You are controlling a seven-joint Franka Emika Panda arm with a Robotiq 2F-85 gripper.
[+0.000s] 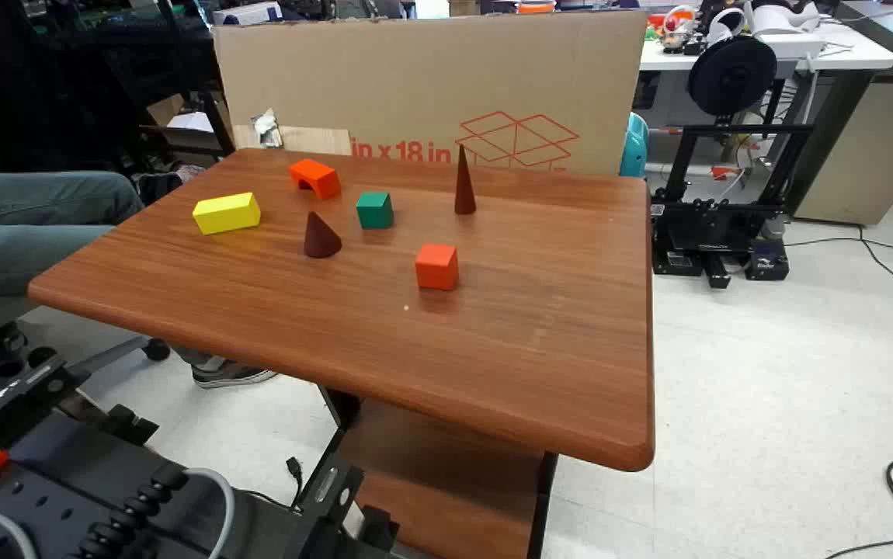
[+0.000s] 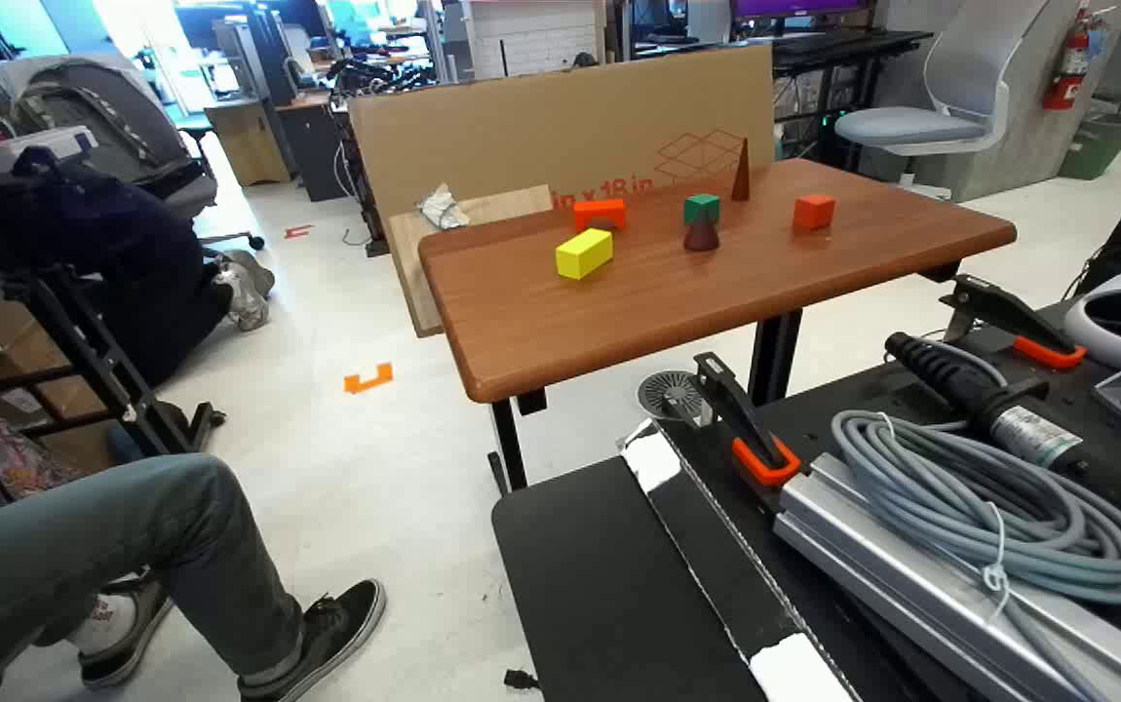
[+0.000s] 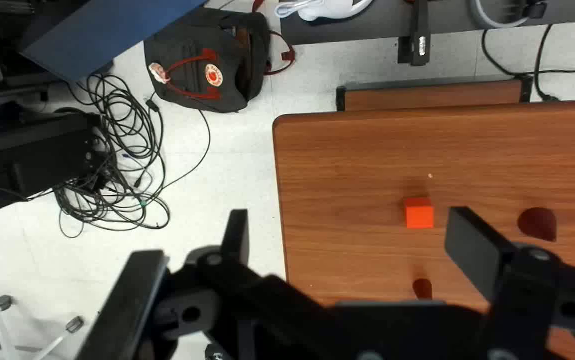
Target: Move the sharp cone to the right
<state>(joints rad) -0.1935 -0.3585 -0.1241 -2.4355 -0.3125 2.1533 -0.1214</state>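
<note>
The sharp cone is tall, slender and dark red-brown, standing upright toward the back of the wooden table. An exterior view shows the same sharp cone behind the green block. From the wrist, only the rounded base part of the sharp cone shows; the gripper body hides the rest. My gripper hangs high above the table with its jaws wide apart and nothing between them. Neither exterior view includes the gripper.
On the table also stand a shorter, wider dark red cone, a green block, an orange-red cube, an orange arch and a yellow block. A cardboard sheet rises behind the table's back edge.
</note>
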